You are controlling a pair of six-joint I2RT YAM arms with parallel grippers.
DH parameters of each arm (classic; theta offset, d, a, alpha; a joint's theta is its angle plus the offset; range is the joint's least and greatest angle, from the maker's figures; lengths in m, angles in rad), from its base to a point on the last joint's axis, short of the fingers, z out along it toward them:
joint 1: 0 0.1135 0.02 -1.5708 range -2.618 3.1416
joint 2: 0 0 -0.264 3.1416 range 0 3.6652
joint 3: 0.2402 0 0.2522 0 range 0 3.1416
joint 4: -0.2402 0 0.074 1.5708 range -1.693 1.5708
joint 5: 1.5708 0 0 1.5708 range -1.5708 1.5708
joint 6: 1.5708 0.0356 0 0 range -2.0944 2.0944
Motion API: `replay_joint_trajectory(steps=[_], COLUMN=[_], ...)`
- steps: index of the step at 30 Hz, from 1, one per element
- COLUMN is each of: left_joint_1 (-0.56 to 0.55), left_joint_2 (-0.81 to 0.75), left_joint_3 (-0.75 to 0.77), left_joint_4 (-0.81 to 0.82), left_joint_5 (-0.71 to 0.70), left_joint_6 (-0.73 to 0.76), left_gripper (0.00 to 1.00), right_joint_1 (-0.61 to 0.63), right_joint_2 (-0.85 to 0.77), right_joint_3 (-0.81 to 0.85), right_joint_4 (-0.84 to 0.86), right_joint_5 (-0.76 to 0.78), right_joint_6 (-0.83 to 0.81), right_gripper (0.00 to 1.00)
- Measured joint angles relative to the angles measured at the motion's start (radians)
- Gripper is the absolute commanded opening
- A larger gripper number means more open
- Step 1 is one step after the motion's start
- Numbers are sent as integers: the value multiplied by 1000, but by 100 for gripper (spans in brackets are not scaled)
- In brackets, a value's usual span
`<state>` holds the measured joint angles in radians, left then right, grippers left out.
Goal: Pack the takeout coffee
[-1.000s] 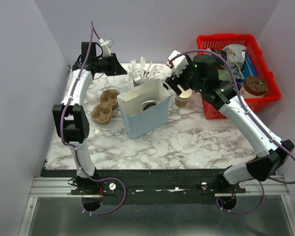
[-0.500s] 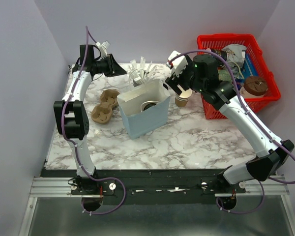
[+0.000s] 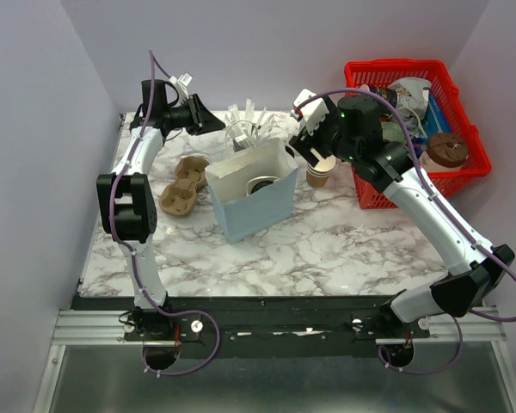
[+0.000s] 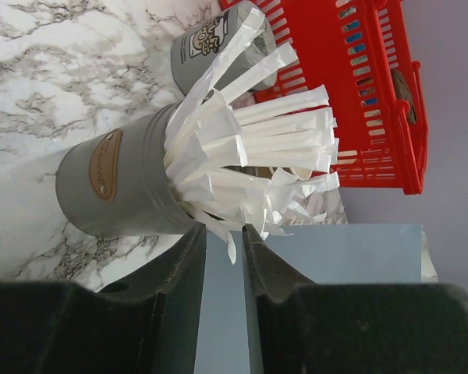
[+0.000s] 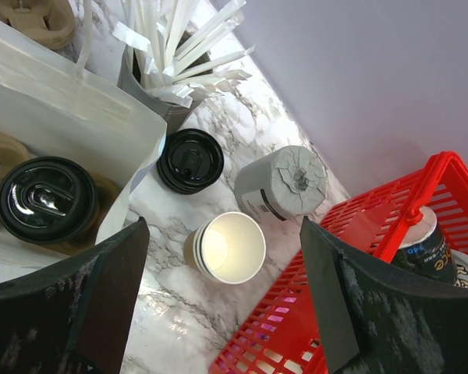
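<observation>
Right wrist view: found the takeout coffee down inside the white paper bag, lid up, seated on a brown pulp carrier. Found the right gripper spread wide and empty, hanging over the lidless stack of paper cups and the stack of black lids, just beside the bag's rim. Judged that side risky: could have clipped the soft rim on any descent, folded the wall inward and tipped bag and coffee together; could equally have toppled the cup stack toward the red basket. From the left wrist view, noted the left gripper parted only narrowly, nothing clearly pinched, tips right at the fan of wrapped straws in the grey tin. Reckoned a close there might have caught several straws at once, or none; reckoned a crooked pull might have dragged the tin over and spilled the lot.
</observation>
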<state>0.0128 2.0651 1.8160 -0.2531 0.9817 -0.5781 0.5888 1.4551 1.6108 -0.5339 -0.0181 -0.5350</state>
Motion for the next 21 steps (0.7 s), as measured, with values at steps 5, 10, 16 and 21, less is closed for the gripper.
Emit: replay_joint_trajectory(steps=[5, 10, 16, 21], left_joint_1=[0, 0, 0, 0], left_joint_2=[0, 0, 0, 0], left_joint_3=[-18, -35, -42, -44], left_joint_4=[13, 19, 21, 29], left_joint_5=[3, 4, 7, 18], left_joint_6=[-21, -29, -36, -45], left_gripper=[32, 30, 26, 30], right_joint_1=[0, 0, 0, 0], right_joint_2=[0, 0, 8, 11], right_joint_3=[0, 0, 0, 0], right_joint_4=[0, 0, 0, 0], right_joint_5=[0, 0, 1, 1], right_joint_6=[-6, -8, -10, -16], right_gripper=[86, 86, 86, 86])
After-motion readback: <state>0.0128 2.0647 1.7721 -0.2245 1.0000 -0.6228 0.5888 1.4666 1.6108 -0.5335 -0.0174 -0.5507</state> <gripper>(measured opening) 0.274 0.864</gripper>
